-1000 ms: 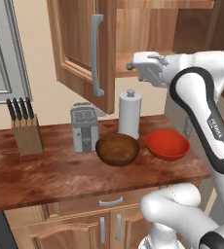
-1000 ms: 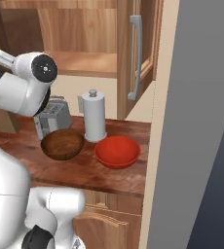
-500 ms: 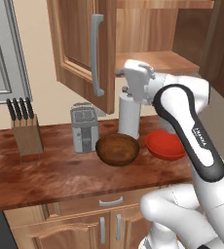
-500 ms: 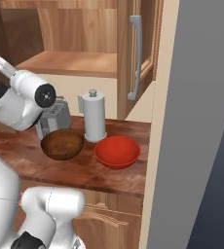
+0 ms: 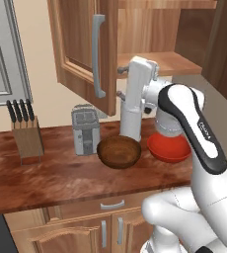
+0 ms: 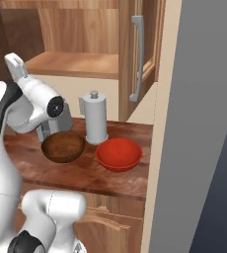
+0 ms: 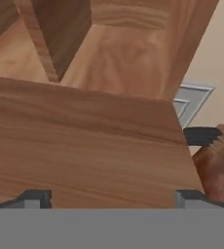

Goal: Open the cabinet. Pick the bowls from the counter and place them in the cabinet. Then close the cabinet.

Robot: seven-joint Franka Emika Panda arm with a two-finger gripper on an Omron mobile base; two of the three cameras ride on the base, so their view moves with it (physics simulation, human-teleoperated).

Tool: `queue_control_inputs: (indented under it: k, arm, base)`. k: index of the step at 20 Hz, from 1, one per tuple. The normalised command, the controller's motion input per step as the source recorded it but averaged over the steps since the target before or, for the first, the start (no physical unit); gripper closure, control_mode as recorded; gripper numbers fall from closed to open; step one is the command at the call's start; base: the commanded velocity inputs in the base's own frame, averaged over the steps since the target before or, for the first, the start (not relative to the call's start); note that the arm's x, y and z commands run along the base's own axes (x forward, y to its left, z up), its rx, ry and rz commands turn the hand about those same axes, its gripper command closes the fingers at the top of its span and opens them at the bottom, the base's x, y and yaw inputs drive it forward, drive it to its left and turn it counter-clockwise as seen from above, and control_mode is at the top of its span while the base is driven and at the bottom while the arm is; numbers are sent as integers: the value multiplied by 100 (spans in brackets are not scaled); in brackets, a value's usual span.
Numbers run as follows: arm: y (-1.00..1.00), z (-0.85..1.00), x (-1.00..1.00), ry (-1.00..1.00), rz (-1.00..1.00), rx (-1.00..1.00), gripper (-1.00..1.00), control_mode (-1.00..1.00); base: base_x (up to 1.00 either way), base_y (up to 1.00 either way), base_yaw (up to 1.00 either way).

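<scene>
Left base: cabinet (image 5: 150, 59) doors open, brown bowl (image 5: 118, 151) and red bowl (image 5: 169, 147) side by side on worktop (image 5: 46, 173) — arm above them. Right base: same bowls before paper-towel holder (image 6: 95, 117). Hand: gripper (image 7: 109, 197) spread wide, empty, facing cabinet wood.

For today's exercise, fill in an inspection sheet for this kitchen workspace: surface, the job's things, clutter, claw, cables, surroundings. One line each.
Surface: reddish-brown wood counter, nothing spilled.
Job's things: cabinet open, both doors swung out, shelf bare; brown bowl and red bowl sit side by side on the counter, apart.
Clutter: toaster, knife block, paper towel holder behind the bowls.
Claw: claw open, holding nothing, facing the inside of the open left cabinet door.
Cables: nothing seen.
Surroundings: base cabinet doors below the counter; grey panelled door at left.
</scene>
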Motion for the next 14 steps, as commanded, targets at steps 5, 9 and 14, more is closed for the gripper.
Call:
queue_control_inputs:
  k: [5,9,14]
  arm:
    - [30,0,4,35,9,33,-100,-100]
    - [53,0,34,35,14,23,-100,-100]
    - [87,0,17,37,21,17,-100,-100]
  base:
    - [0,0,0]
    - [0,0,0]
    - [0,0,0]
